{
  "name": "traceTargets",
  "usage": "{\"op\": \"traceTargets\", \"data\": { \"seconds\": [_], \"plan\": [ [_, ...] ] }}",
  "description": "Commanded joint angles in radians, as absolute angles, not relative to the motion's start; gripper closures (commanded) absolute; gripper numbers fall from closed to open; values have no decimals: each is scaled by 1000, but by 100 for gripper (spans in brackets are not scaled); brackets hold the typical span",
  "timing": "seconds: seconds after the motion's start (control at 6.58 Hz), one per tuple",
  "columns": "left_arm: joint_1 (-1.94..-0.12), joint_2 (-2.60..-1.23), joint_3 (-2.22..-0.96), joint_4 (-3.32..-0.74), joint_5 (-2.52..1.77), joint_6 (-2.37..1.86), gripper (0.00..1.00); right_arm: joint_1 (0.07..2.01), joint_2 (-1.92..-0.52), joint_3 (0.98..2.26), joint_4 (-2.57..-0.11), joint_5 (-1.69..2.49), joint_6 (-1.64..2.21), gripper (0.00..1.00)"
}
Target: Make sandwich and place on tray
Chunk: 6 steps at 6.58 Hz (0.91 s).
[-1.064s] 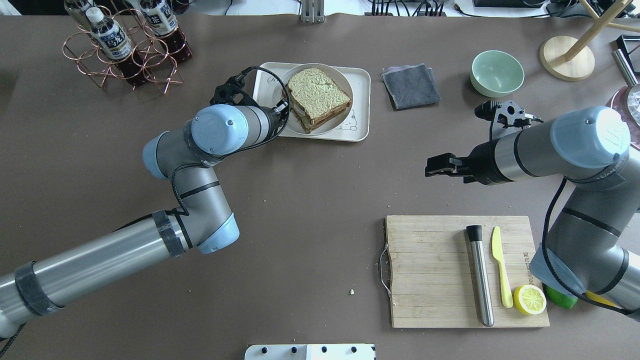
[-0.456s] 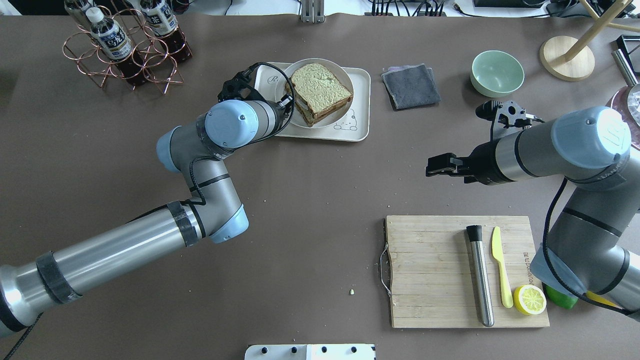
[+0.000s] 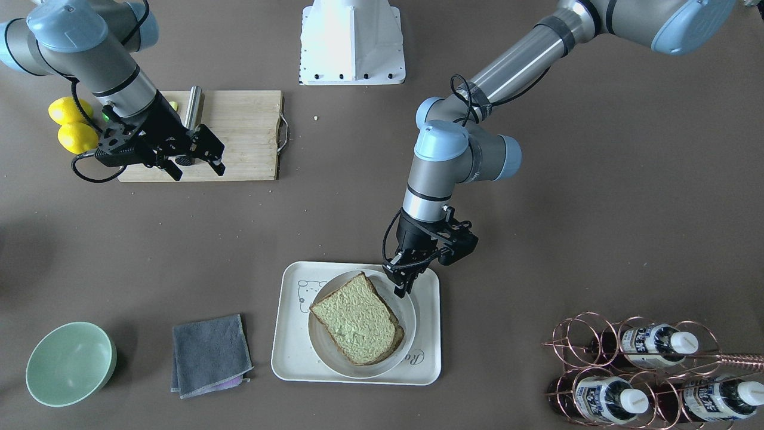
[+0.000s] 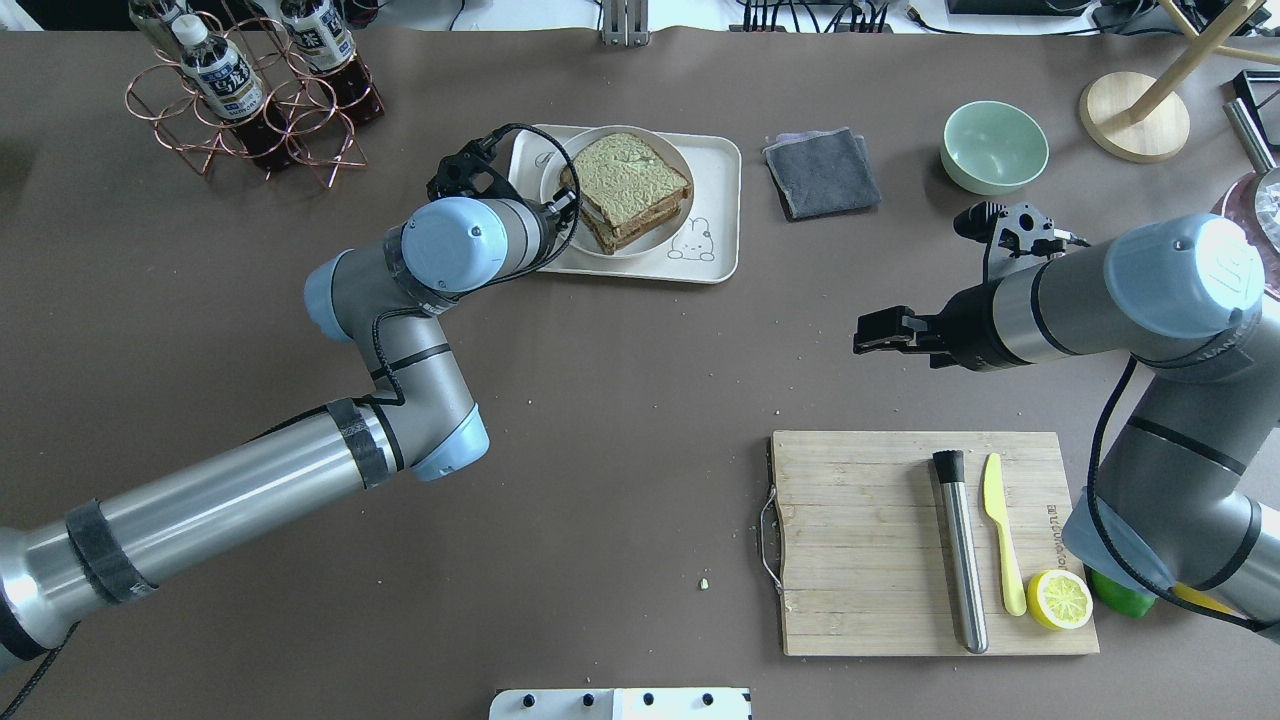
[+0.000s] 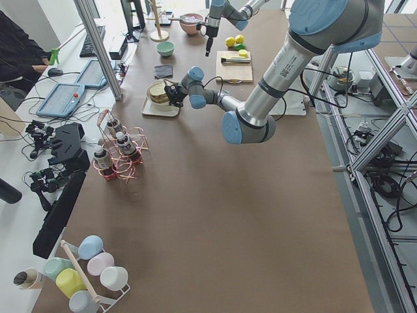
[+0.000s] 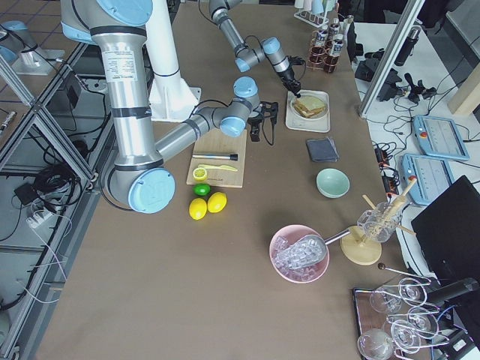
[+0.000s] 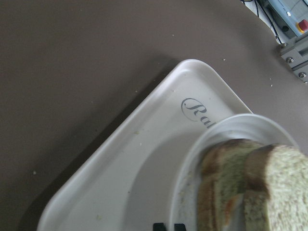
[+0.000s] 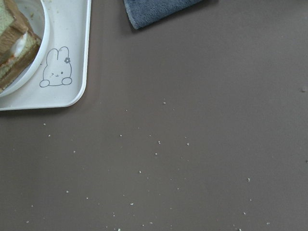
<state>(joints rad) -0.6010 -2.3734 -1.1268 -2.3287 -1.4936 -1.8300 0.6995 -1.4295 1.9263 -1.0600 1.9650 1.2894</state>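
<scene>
The sandwich (image 4: 625, 185), two stacked bread slices, lies on a round white plate (image 4: 620, 253) that stands on the cream tray (image 4: 715, 200). A white egg edge shows between the slices in the right wrist view (image 8: 21, 42). My left gripper (image 3: 399, 289) is shut on the plate's rim (image 3: 409, 310) at the side nearest the robot. The left wrist view shows the plate (image 7: 211, 144), the sandwich (image 7: 250, 187) and the tray's "Rabbit" corner (image 7: 144, 159). My right gripper (image 4: 858, 335) is open and empty, above bare table between the tray and the cutting board.
A bamboo cutting board (image 4: 870, 540) at the front right carries a steel muddler (image 4: 960, 550), a yellow knife (image 4: 1000, 540) and a lemon half (image 4: 1060, 598). A grey cloth (image 4: 822, 172) and a green bowl (image 4: 995, 147) lie right of the tray. A bottle rack (image 4: 250, 90) stands at its left.
My left gripper has slid the plate with the sandwich across the tray toward the tray's left end, turning it a little. The right arm has barely moved.
</scene>
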Motion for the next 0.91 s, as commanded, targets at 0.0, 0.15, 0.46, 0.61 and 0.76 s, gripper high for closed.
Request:
{"op": "traceTargets", "data": {
  "seconds": [0.0, 0.15, 0.46, 0.61, 0.76],
  "plan": [
    [-620, -2315, -1202, -2330, -1528, -1749, 3, 699, -1427, 1931, -1060, 1967, 1290, 0],
    [-661, -2245, -1303, -2321, -1643, -1741, 3, 701, -1421, 1930, -1060, 1986, 1290, 0],
    [-699, -2121, -1470, -2301, -1735, -1738, 3, 728, -1423, 1928, -1066, 2002, 1276, 0],
    [-716, -2012, -1629, -2237, -1770, -1664, 3, 756, -1431, 1925, -1084, 2005, 1252, 0],
    [-719, -1874, -1810, -2167, -1772, -1555, 3, 806, -1428, 1928, -1185, 2023, 1173, 0]
  ]
}}
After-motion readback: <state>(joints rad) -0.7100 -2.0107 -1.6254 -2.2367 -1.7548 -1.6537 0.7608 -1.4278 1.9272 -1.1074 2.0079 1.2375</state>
